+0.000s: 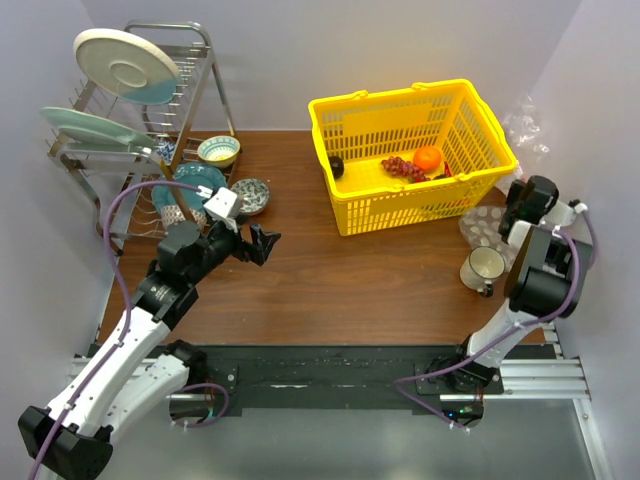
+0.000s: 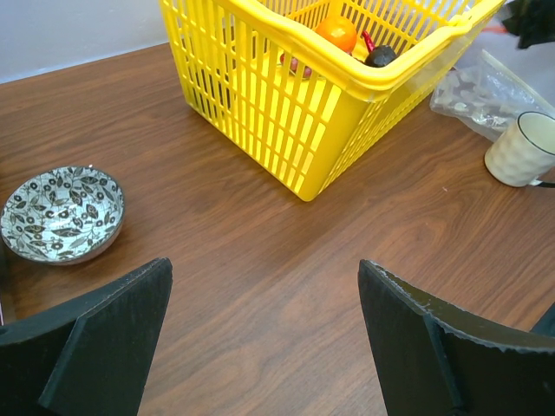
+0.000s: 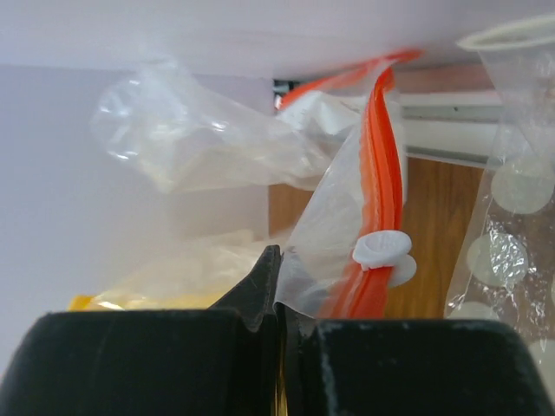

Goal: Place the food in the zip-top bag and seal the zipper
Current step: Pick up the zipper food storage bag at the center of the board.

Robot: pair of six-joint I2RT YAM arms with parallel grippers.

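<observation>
Where the right gripper [image 3: 278,282] pinches it, the clear zip-top bag [image 3: 323,227] crinkles

— What is sitting on the brown wooden table [image 1: 330,280]?
— A yellow basket [image 1: 400,205] is standing toward the far right, a dish rack [image 1: 220,100] at the far left.
— Anything else?
— A patterned bowl [image 1: 250,195] is resting beside the rack; a mug [image 1: 485,268] is standing (near the right edge) just beside dimpled clear packaging [image 1: 480,225].
</observation>
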